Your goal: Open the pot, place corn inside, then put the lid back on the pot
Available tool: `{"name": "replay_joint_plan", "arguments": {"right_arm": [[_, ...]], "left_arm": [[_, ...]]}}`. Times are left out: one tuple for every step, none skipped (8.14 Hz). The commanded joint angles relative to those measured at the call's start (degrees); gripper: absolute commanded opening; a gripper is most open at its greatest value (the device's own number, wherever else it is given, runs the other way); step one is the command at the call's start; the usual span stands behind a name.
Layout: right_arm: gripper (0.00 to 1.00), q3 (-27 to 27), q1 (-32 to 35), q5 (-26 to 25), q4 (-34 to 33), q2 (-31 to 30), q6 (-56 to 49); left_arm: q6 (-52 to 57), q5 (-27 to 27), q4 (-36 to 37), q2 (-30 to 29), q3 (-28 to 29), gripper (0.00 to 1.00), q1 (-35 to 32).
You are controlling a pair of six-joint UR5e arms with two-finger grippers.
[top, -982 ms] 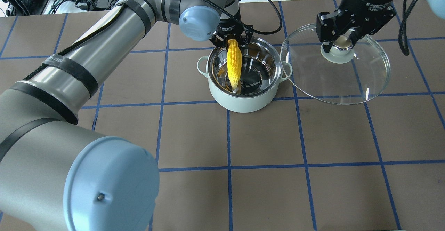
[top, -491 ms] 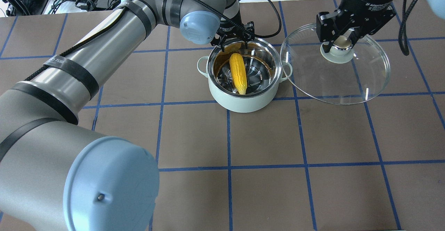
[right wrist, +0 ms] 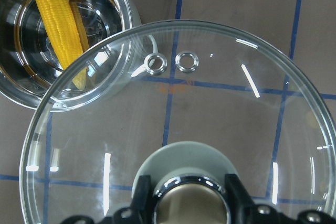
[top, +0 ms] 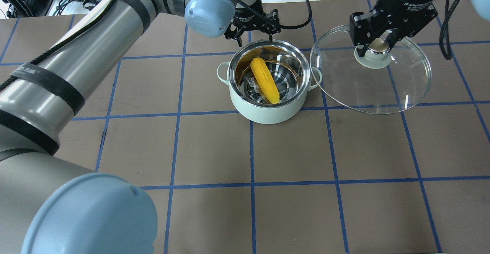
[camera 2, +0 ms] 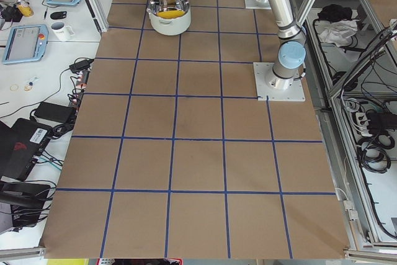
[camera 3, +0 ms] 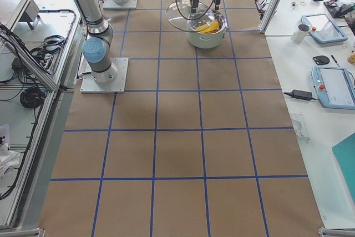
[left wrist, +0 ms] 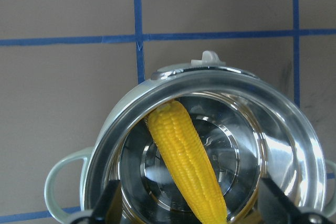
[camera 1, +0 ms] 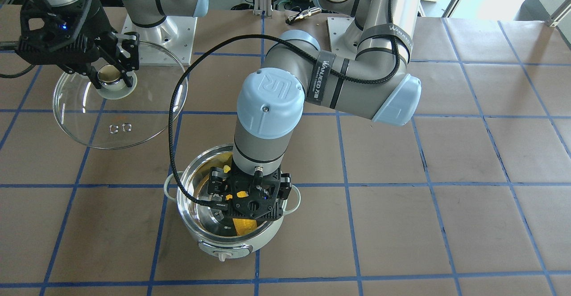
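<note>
The mint-green pot [top: 268, 113] stands open, and its front knob shows in the front view [camera 1: 221, 256]. The yellow corn [top: 264, 80] lies loose and slanted in the steel bowl; it also shows in the left wrist view [left wrist: 186, 166]. My left gripper [top: 254, 36] is open and empty above the pot's far rim, over the pot in the front view [camera 1: 250, 198]. My right gripper [top: 377, 47] is shut on the knob of the glass lid [top: 367, 91]. It holds the lid tilted, right of the pot, with the rim overlapping the pot's right handle. The corn [right wrist: 58, 14] shows through the lid [right wrist: 210, 108].
The brown table has a blue tape grid. The arms' base plates [camera 1: 160, 42] sit at the robot's side. A black cable [camera 1: 178, 108] loops from the left arm past the lid's edge. Side benches hold tablets and a mug [camera 2: 62, 29].
The left gripper let go of the corn, which dropped at a slant into the pot. The gripper then rose almost straight up. The right gripper and lid barely moved.
</note>
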Motion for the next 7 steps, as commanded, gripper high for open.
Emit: {"name": "replay_joint_plan", "arguments": {"right_arm": [[0.3, -1.31, 1.04, -0.65, -6.43, 4.42, 0.17], [0.3, -2.1, 3.13, -0.3, -10.55, 7.84, 1.22], [0.3, -2.37, 7.59, -0.91, -14.95, 11.71, 7.32], [0.3, -2.81, 12.42, -3.0, -18.47, 14.7, 12.16], [0.29, -4.38, 16.13, -5.03, -20.07, 17.87, 17.61], [0.29, -6.22, 18.43, -6.18, -21.83, 21.2, 20.79], [0.29, -7.2, 18.8, -6.1, -22.89, 23.59, 24.57]], "left_arm": [[9.42, 0.14, -10.2, 7.77, -0.53, 0.91, 1.85], [9.72, 0.14, -13.55, 10.75, -1.05, 0.92, 3.25], [12.5, 0.23, -18.54, 12.61, -1.32, 0.94, 6.14], [17.23, 3.8, -22.94, 14.81, -1.5, 0.95, 10.6], [19.71, 5.31, -26.55, 16.22, -2.02, 0.95, 14.82], [19.83, 5.5, -28.07, 18.5, -3.51, 0.95, 17.22], [19.65, 5.94, -28.0, 21.13, -6.48, 0.96, 18.02]]}}
